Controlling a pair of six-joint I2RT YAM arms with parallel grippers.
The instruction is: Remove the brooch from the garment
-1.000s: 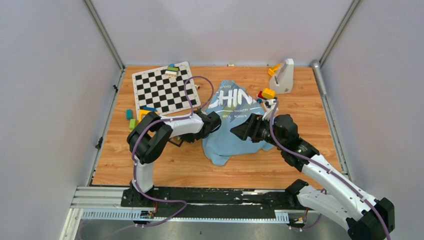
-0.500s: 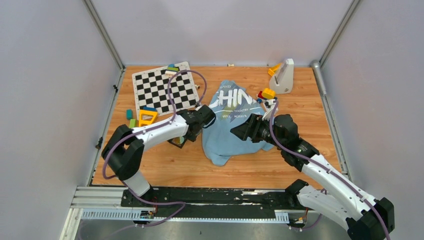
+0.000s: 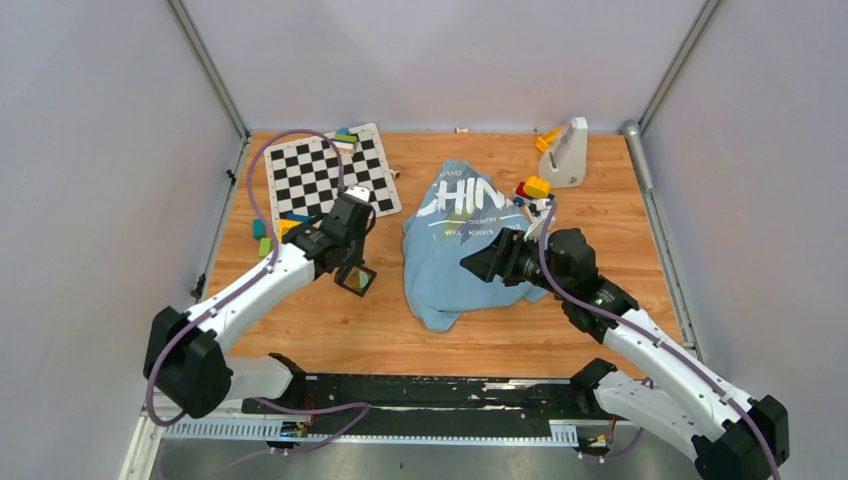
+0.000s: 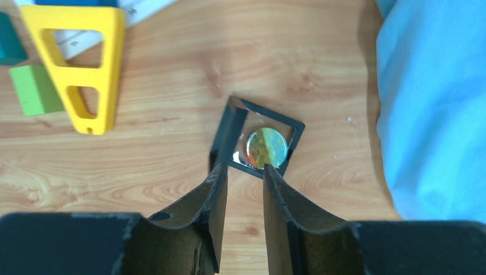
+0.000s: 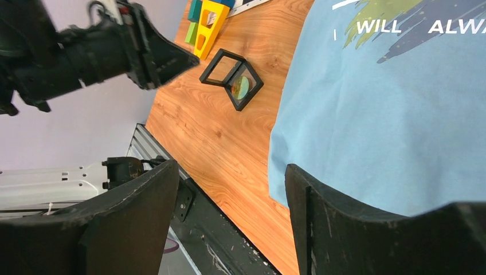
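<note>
The garment [image 3: 450, 272] is a light blue T-shirt with white lettering, crumpled at the middle of the table; it also fills the right of the left wrist view [image 4: 435, 103] and most of the right wrist view [image 5: 372, 114]. The brooch is the round shiny disc in the black square frame. My left gripper [image 3: 346, 262] hangs left of the shirt, off the cloth. Its jaws [image 4: 245, 168] stand a narrow gap apart with only wood showing between them. My right gripper [image 3: 482, 262] is wide open [image 5: 232, 166] over the shirt's lower right part, holding nothing.
A black square frame [image 4: 229, 143] holding a round shiny disc [image 4: 266, 148] lies just beyond the left fingertips. A yellow triangular frame [image 4: 80, 57] and a green block [image 4: 34, 89] lie to the left. Chessboard [image 3: 320, 175], toy block stack [image 3: 535, 187] and white stand [image 3: 568, 152] sit at the back.
My left arm has moved up and turned, and its gripper now hangs over the black frame. The right arm and the shirt have not moved.
</note>
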